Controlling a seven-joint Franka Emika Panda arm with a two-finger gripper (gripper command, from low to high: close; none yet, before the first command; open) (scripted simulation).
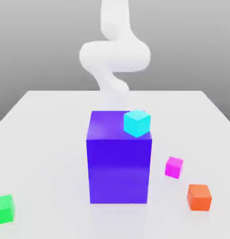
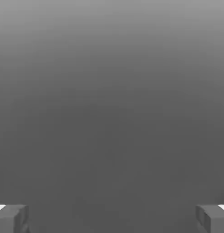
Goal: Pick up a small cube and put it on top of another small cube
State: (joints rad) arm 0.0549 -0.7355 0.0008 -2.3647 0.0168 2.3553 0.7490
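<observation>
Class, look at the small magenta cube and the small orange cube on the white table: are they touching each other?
Apart. The exterior view shows bare white table between the small magenta cube and the small orange cube, which sits nearer the camera.

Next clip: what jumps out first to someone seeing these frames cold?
The big blue-purple block standing mid-table, with a cyan cube perched on its top corner toward the exterior view's right. Behind it looms the white arm. The magenta cube and green cube lie far apart.

The pale bench carries a blue-purple block centrally, magenta cube and orange cube right, green cube near left.
</observation>
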